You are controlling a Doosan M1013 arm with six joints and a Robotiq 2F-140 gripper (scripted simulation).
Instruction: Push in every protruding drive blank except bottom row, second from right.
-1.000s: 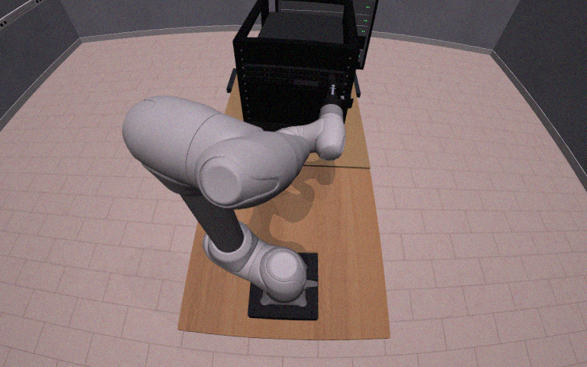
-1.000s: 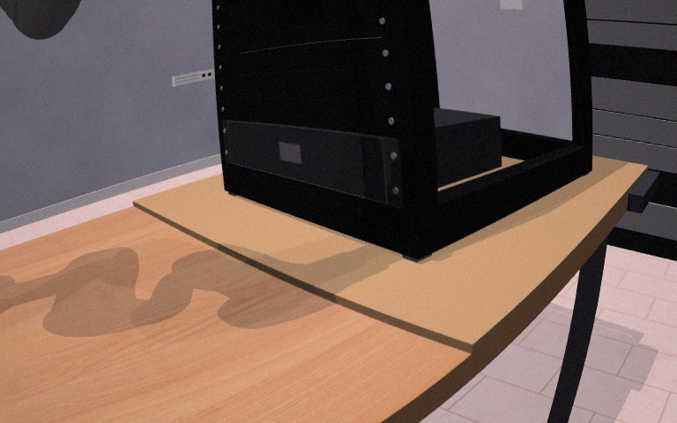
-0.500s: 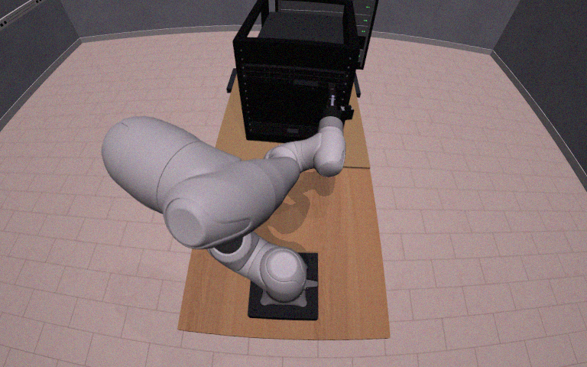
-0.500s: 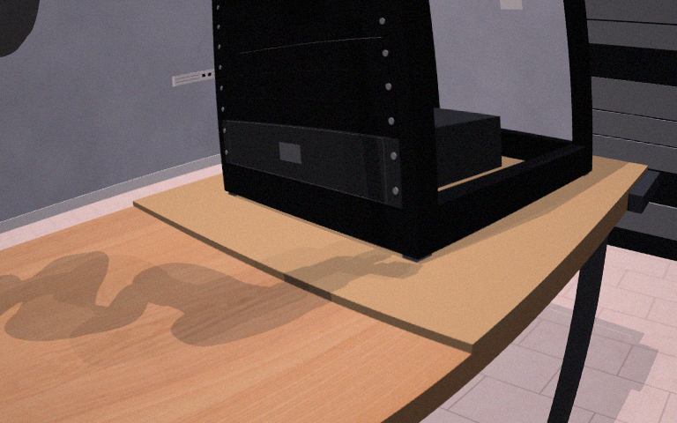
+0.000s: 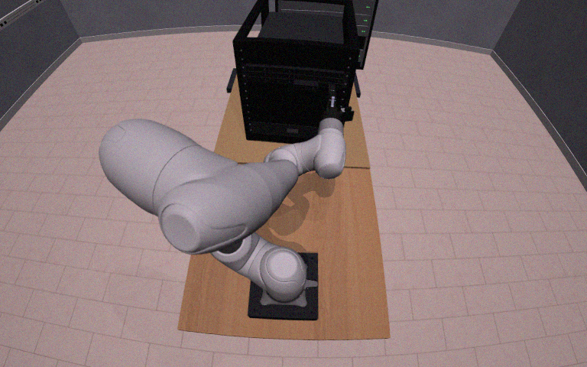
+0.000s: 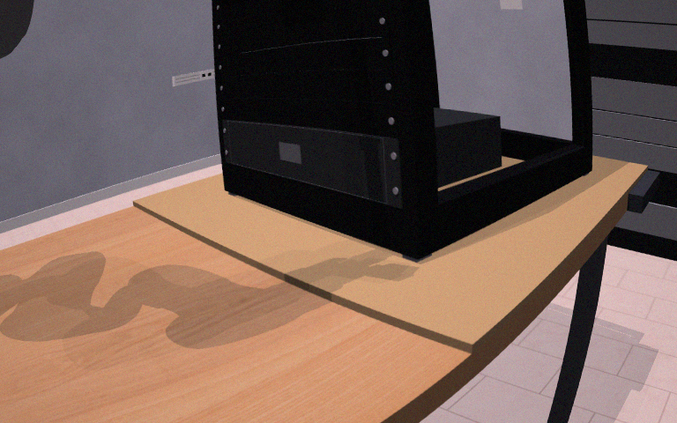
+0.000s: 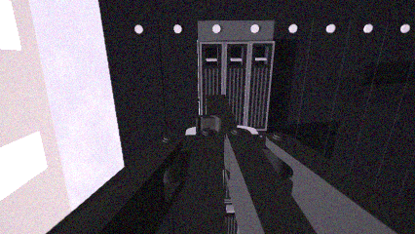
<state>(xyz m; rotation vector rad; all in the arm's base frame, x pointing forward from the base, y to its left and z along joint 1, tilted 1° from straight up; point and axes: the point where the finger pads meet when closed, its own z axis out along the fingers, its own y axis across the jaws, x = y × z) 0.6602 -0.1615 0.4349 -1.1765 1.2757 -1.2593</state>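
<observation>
The black rack (image 5: 294, 51) (image 6: 324, 202) (image 7: 146, 73) stands upright on a tan board. In the wrist view three grey drive blanks with vents and light tabs show side by side below the row of screws: a left one (image 7: 211, 80), a middle one (image 7: 236, 80) and a right one (image 7: 259, 97). A sliver of another blank shows at the bottom between the fingers. My gripper (image 5: 332, 89) (image 7: 215, 110) is shut and empty, at the rack's right front. Its tips cover the left blank's lower part; contact cannot be told. The other blanks are hidden or too dark to tell how far they stand out.
The tan board (image 5: 229, 149) (image 6: 439, 308) lies on the wooden table (image 5: 346, 259) (image 6: 249, 379). A unit with a grey label (image 6: 324, 154) fills the rack's bottom. A second cabinet (image 6: 634, 94) stands behind. The arm reaches over the table from its black base plate (image 5: 259, 310).
</observation>
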